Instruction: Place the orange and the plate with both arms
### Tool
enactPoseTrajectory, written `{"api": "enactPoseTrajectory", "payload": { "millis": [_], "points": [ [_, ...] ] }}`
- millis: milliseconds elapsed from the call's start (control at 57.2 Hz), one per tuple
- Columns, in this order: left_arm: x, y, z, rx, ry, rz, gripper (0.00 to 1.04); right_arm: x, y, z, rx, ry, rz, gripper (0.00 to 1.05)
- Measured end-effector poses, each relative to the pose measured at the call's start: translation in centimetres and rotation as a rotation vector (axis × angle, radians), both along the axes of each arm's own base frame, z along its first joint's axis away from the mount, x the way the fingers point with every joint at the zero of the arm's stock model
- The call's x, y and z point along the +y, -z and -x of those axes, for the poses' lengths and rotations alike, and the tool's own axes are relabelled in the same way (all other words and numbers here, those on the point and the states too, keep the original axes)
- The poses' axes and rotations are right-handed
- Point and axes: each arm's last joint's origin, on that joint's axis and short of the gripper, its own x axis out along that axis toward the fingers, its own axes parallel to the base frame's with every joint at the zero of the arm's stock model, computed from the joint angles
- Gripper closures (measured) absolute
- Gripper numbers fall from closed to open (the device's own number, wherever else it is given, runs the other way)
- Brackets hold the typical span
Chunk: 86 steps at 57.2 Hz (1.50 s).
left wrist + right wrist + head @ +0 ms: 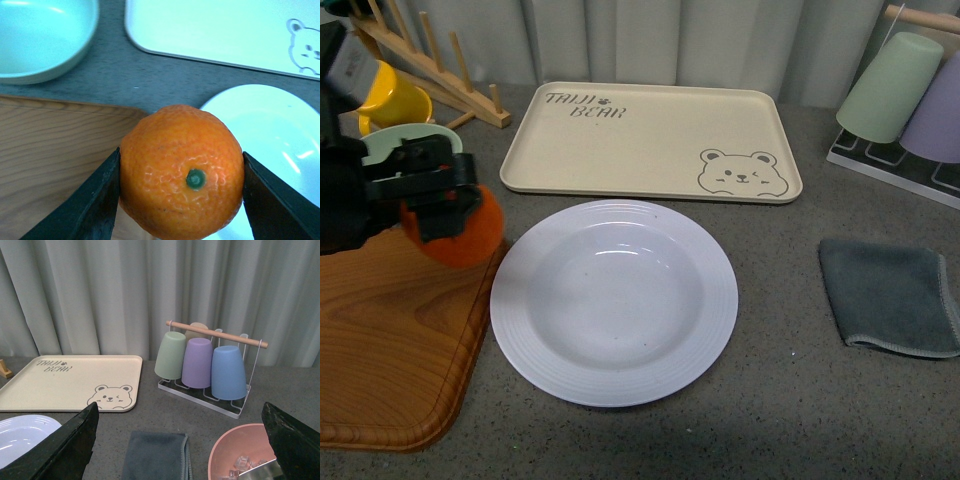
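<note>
Over the right edge of the wooden board (390, 340), just beside the left rim of the plate (613, 300), your left pincer (430, 185) pinches the orange (455, 235) on two opposite flanks, held clear of the board. Judged step: carry it over the plate's well. Move it rightward until it hangs above the centre, lower until the fruit rests on the white surface, then part the jaws slowly; a round fruit would likely roll off the sloped rim. Your right pincer (182, 440) stands spread wide, gripping nothing. Legible writing: the beige tray (650, 140) behind the plate reads "TAIJI BEAR", first word uncertain, beside a winking bear face; no other labels seen
</note>
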Motion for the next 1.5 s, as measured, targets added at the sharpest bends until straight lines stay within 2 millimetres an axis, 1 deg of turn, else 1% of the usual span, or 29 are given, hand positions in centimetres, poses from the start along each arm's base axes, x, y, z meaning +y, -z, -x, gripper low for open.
{"api": "enactPoseTrajectory", "payload": {
  "millis": [17,70,157,280,402,559,856,996,1014,1031,1171,1241,1311,1416,1503],
  "points": [
    [-0.3,-0.1,0.0,-0.001,0.007,0.002,0.43,0.0,0.0,0.0,0.000,0.000,0.000,0.09],
    [-1.9,-0.4,0.0,-0.010,0.049,0.010,0.43,0.0,0.0,0.0,0.000,0.000,0.000,0.09],
    [-3.6,-0.5,-0.1,-0.016,0.089,0.015,0.43,0.0,0.0,0.0,0.000,0.000,0.000,0.09],
    [-5.2,-0.1,-0.2,-0.013,0.121,0.012,0.43,0.0,0.0,0.0,0.000,0.000,0.000,0.09],
    [-6.7,1.0,-0.1,0.006,0.156,-0.002,0.43,0.0,0.0,0.0,0.000,0.000,0.000,0.09],
    [-7.7,2.8,-0.1,0.040,0.180,-0.020,0.43,0.0,0.0,0.0,0.000,0.000,0.000,0.09],
    [-8.2,4.5,-0.6,0.079,0.180,-0.044,0.43,0.0,0.0,0.0,0.000,0.000,0.000,0.09],
    [-8.2,4.7,-0.6,0.080,0.180,-0.046,0.44,0.0,0.0,0.0,0.000,0.000,0.000,0.09],
    [-8.2,4.6,-0.6,0.080,0.180,-0.045,0.43,0.0,0.0,0.0,0.000,0.000,0.000,0.09],
    [-8.2,4.7,-0.7,0.079,0.180,-0.045,0.39,0.0,0.0,0.0,0.000,0.000,0.000,0.09],
    [-8.1,4.6,-0.8,0.065,0.167,-0.049,0.18,0.0,0.0,0.0,0.000,0.000,0.000,0.09],
    [-8.0,4.4,-0.8,0.057,0.153,-0.057,0.05,0.0,0.0,0.0,0.000,0.000,0.000,0.09],
    [-7.8,3.9,-0.7,0.038,0.144,-0.052,0.07,0.0,0.0,0.0,0.000,0.000,0.000,0.09],
    [-6.9,2.0,-0.6,-0.031,0.091,-0.050,0.07,0.0,0.0,0.0,0.000,0.000,0.000,0.09],
    [-5.7,0.5,-0.3,-0.082,0.031,-0.047,0.07,0.0,0.0,0.0,0.000,0.000,0.000,0.09]
  ]
}}
